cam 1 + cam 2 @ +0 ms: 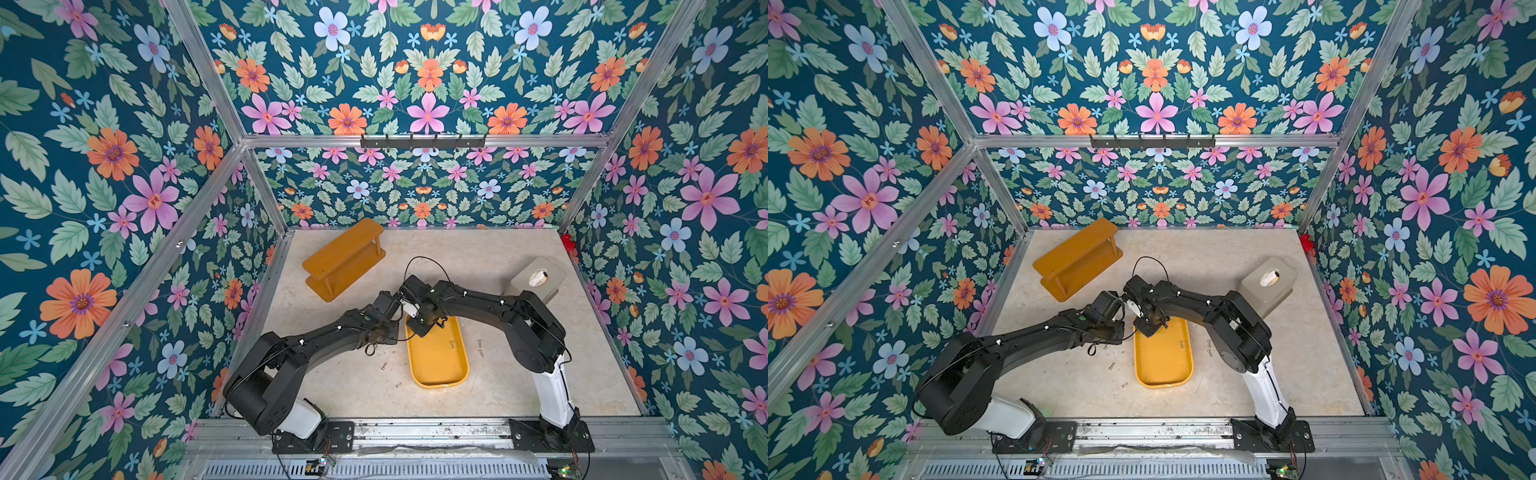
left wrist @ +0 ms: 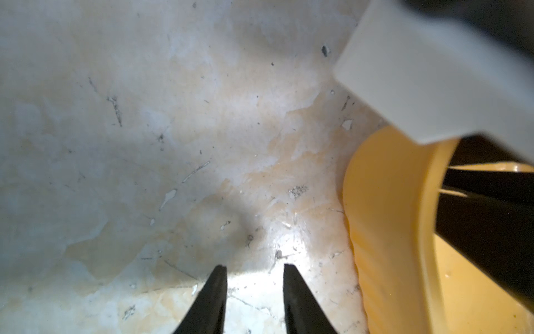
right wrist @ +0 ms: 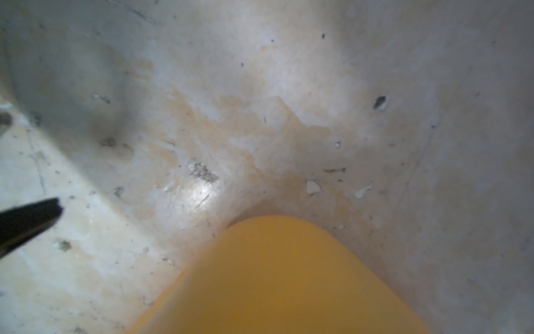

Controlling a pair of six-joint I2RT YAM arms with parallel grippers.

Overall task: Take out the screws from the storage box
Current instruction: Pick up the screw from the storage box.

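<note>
The worn pale table (image 1: 519, 386) is carrying an orange shelf (image 1: 345, 257) and a grey-beige box (image 1: 519, 286) at the back. The yellow storage box (image 1: 440, 384) is lying between the two arms. The right gripper (image 1: 420, 329) is reaching down into the box's far end. In the left wrist view its dark fingers (image 2: 476, 231) are sitting close together with a thin pale sliver between them. Whether that is a screw or bare gap cannot be told.

The left gripper (image 2: 254, 269) is hovering just beside the box's outer wall, jaws spread and holding nothing.

Of the screws, one (image 1: 451, 344) is lying inside the box, two (image 1: 480, 348) are resting on the table beside it, and another (image 1: 383, 366) is lying on the other side.

The wrists are crowding each other, so a lift could probably knock them together. Fingers dragging on the floor may shove the light box. Such a tiny screw could slip out of a shallow pinch.
</note>
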